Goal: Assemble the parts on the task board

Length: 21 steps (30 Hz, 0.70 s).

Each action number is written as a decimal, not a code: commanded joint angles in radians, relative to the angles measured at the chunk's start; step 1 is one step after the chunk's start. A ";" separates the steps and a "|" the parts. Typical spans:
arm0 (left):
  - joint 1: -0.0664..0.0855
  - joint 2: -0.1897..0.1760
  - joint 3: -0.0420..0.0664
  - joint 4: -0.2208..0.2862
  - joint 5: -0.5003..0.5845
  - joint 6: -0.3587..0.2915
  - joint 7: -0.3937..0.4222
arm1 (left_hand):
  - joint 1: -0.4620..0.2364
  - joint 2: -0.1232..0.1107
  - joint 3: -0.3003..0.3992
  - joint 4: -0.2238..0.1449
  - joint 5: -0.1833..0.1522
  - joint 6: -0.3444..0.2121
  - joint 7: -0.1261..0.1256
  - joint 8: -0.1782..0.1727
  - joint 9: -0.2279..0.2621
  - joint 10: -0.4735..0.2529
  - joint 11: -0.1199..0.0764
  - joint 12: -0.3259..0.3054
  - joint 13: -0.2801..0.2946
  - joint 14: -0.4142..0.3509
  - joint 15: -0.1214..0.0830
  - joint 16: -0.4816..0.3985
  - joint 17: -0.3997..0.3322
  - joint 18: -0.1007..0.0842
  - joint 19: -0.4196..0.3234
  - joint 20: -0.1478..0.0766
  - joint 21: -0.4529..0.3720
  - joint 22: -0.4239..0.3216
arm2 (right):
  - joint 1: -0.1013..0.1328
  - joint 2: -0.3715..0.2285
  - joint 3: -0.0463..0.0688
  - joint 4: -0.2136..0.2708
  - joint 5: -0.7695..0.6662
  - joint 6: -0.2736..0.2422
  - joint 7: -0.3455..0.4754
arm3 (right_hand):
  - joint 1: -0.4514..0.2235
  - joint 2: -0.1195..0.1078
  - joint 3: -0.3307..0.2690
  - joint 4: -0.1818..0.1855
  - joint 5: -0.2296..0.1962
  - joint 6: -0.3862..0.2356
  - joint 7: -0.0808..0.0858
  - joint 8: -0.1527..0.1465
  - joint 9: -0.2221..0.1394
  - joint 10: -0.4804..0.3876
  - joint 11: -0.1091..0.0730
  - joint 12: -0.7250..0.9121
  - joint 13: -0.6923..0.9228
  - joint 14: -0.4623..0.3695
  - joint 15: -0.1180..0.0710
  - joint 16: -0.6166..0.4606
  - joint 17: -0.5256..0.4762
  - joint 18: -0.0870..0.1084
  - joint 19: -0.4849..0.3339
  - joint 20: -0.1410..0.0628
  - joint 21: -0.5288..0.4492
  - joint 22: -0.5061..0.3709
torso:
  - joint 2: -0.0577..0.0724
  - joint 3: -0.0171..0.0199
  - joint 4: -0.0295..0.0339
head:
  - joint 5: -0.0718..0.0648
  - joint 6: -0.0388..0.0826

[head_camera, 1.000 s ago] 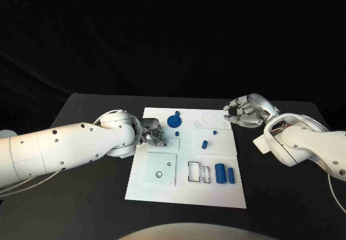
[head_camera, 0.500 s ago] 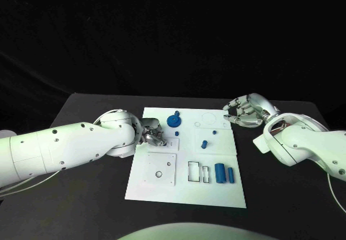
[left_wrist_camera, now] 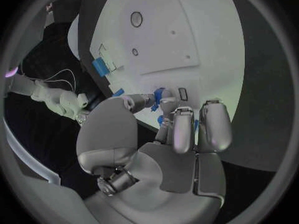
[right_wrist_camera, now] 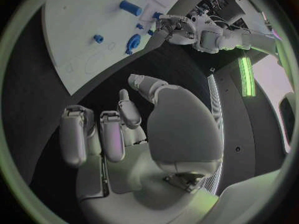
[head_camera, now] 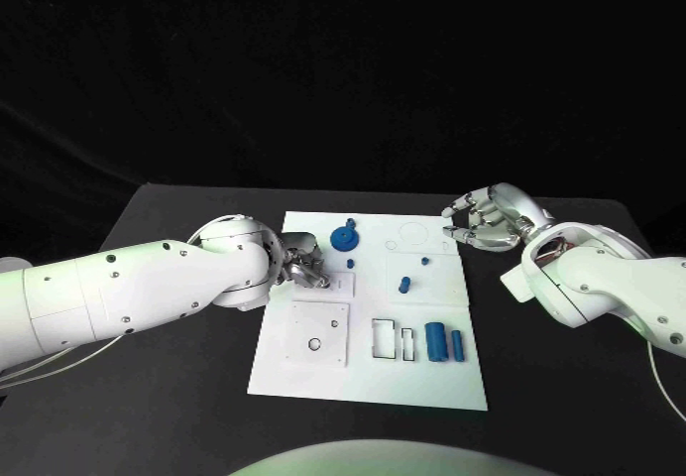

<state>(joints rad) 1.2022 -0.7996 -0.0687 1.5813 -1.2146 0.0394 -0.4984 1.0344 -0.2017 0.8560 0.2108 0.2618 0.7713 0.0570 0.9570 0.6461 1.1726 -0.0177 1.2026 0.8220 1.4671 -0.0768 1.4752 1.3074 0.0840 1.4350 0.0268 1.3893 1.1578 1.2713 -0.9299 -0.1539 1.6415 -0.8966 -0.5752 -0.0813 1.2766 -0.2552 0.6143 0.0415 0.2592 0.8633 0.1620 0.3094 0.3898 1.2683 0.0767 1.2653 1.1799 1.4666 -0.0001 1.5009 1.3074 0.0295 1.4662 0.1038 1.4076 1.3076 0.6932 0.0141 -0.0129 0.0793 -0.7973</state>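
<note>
Left robot hand (head_camera: 304, 266) seemingly pinches a small blue part (head_camera: 352, 265) over task board (head_camera: 329, 372).

1 white task board (head_camera: 369, 382) lies on the tabletop (head_camera: 171, 397), bearing 6 blue parts (head_camera: 434, 342); 2 hands (head_camera: 304, 266) show.

A robotics lab: black-draped table (head_camera: 171, 337) with a white task board (head_camera: 375, 377).

Left hand (head_camera: 303, 266) over task board (head_camera: 369, 382), right hand (head_camera: 486, 222) just beside its far corner
</note>
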 commanded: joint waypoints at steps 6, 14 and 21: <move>-0.001 0.016 -0.001 -0.013 0.018 0.029 0.004 | -0.041 -0.010 0.134 -0.138 -0.006 0.006 -0.010 -0.010 -0.004 0.003 -0.006 -0.007 -0.005 0.045 -0.009 -0.003 0.006 -0.007 0.002 -0.003 0.005 -0.001 | -0.002 0.000 0.000 0.000 -0.010 0.012 0.004 | -0.009 0.002 0.005 -0.003 0.003 -0.007 0.000 0.005 0.001 -0.001 -0.002 -0.004 -0.002 0.062 0.000 -0.005 0.089 0.013 0.009 0.002 -0.005 0.175 | 0.000 0.0000 -0.0011 | -0.002 0.000; -0.001 0.025 -0.001 -0.026 0.018 0.034 0.001 | -0.084 -0.014 0.106 -0.102 -0.012 0.016 -0.013 -0.018 -0.010 0.008 -0.009 -0.007 -0.002 0.045 -0.011 -0.003 0.006 -0.008 0.002 -0.005 0.004 0.000 | -0.002 0.001 0.000 -0.001 -0.010 0.012 0.004 | -0.010 0.002 0.005 -0.003 0.003 -0.008 0.000 0.005 0.001 -0.001 -0.002 -0.004 -0.002 0.061 0.000 -0.007 0.086 0.014 0.008 0.002 -0.007 0.174 | 0.001 -0.0003 -0.0004 | -0.003 -0.002; -0.001 0.028 -0.001 -0.033 0.019 0.038 0.000 | -0.102 -0.016 0.085 -0.085 -0.016 0.022 -0.014 -0.023 -0.014 0.010 -0.009 -0.006 0.001 0.045 -0.012 -0.003 0.007 -0.007 0.002 -0.006 0.004 -0.001 | -0.003 0.001 0.000 -0.001 -0.009 0.013 0.003 | -0.010 0.002 0.005 -0.003 0.003 -0.008 0.000 0.005 0.001 -0.001 -0.002 -0.004 -0.002 0.061 0.000 -0.007 0.086 0.014 0.008 0.002 -0.007 0.174 | 0.001 -0.0005 -0.0002 | -0.003 -0.003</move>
<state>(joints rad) 1.2050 -0.7780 -0.0667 1.5475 -1.2079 0.0541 -0.5019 0.9413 -0.2168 0.9330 0.1363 0.2514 0.7897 0.0458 0.9393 0.6327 1.1819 -0.0228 1.1991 0.8212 1.4670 -0.0840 1.4752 1.3073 0.0840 1.4349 0.0268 1.3893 1.1574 1.2697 -0.9298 -0.1539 1.6401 -0.8966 -0.5750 -0.0809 1.2766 -0.2552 0.6143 0.0415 0.2592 0.8633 0.1620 0.3094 0.3896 1.2683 0.0767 1.2653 1.1789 1.4666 -0.0001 1.5009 1.3074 0.0296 1.4662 0.1038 1.4076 1.3074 0.6936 0.0135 -0.0135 0.0765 -0.7999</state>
